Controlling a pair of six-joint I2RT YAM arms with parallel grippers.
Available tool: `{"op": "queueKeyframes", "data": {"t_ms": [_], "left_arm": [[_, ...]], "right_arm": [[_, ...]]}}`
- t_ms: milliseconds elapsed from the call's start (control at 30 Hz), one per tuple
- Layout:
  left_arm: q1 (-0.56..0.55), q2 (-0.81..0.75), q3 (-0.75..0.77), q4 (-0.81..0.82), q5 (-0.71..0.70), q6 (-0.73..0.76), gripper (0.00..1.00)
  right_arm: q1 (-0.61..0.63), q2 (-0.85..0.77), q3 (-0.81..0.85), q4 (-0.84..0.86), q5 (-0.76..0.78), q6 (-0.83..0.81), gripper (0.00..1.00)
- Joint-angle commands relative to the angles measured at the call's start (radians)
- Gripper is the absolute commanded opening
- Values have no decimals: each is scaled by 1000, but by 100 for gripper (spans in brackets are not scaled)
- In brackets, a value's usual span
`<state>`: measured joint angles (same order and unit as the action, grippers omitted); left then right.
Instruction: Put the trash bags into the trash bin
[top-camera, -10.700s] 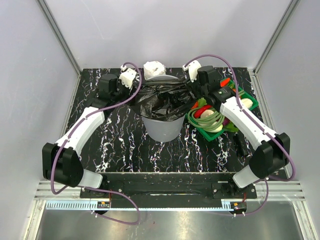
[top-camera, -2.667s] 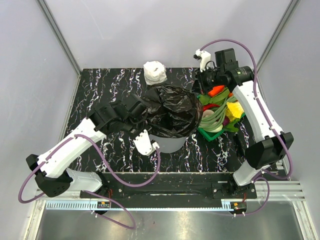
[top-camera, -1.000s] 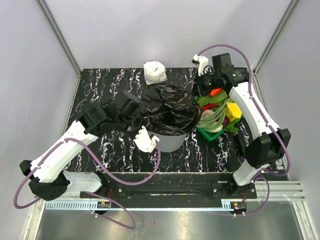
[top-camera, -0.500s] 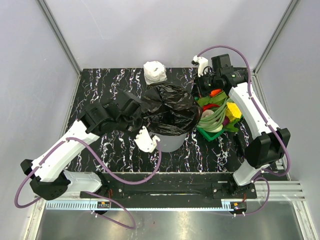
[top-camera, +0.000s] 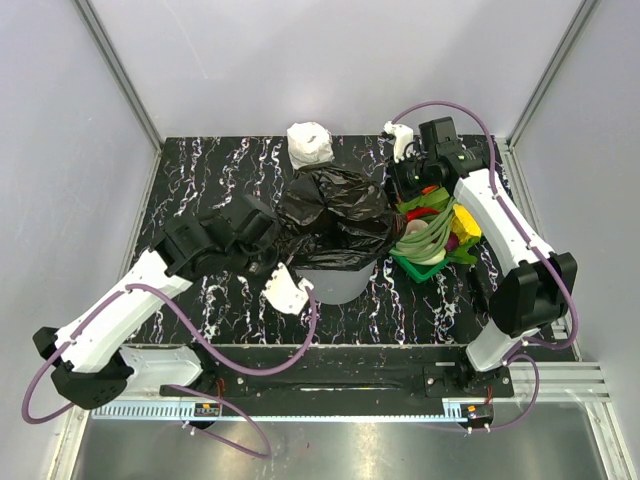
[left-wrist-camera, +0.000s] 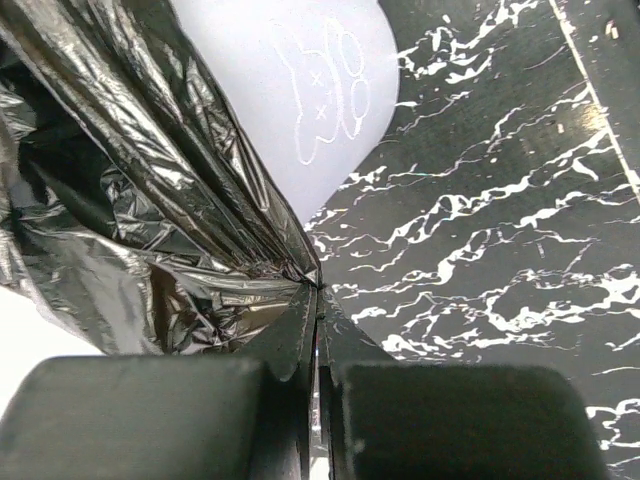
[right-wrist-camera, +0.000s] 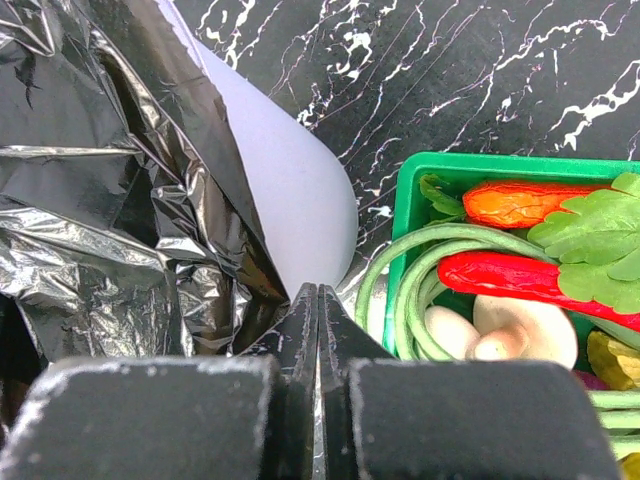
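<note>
1. Found the trash bag (top-camera: 335, 215) heaped as a black, glossy, deeply crinkled mound over the mouth of the trash bin (top-camera: 335, 287), hiding the rim from above.
2. Made out only a pale grey band of bin wall below the film on the near side, with the bin standing mid-way across the dark, white-veined surface (top-camera: 220, 170).
3. Noted film spilling past the bin's left and right sides, bunched rather than spread smooth.
4. Saw in the left wrist view long pleats of the bag (left-wrist-camera: 130, 200) running down to a single point at the tips of the left jaws, clenched on that gathered fold.
5. Picked out behind those pleats the smooth grey bin wall (left-wrist-camera: 310, 90), bearing a faint white outline drawing.
6. Placed the left jaws at the bag's left edge, just left of the bin.
7. Saw the right jaws pressed fully together, with shiny film (right-wrist-camera: 100, 200) coming down to their tips on the left; could not tell whether any film was caught between them.
8. Found the bin wall (right-wrist-camera: 295, 190) just beyond those tips, and the green basket (right-wrist-camera: 405, 200) of vegetables close on the right.
9. Spotted a white wrapped roll (top-camera: 310, 145) on the far side, apart from the bag.
</note>
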<state>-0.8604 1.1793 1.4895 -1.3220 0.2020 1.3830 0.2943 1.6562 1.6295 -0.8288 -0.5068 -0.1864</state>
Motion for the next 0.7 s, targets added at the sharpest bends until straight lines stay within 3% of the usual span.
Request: {"op": "queueKeyframes", "data": {"t_ms": [0, 367, 667], "left_arm": [[1, -30, -41, 10, 59, -50, 0], [1, -17, -233, 202, 47, -133, 0], [1, -13, -299, 308, 34, -168, 0]], "right_arm": [[0, -47, -5, 45, 13, -13, 0], [-3, -62, -72, 66, 47, -21, 0], [0, -96, -114, 71, 106, -51, 0]]}}
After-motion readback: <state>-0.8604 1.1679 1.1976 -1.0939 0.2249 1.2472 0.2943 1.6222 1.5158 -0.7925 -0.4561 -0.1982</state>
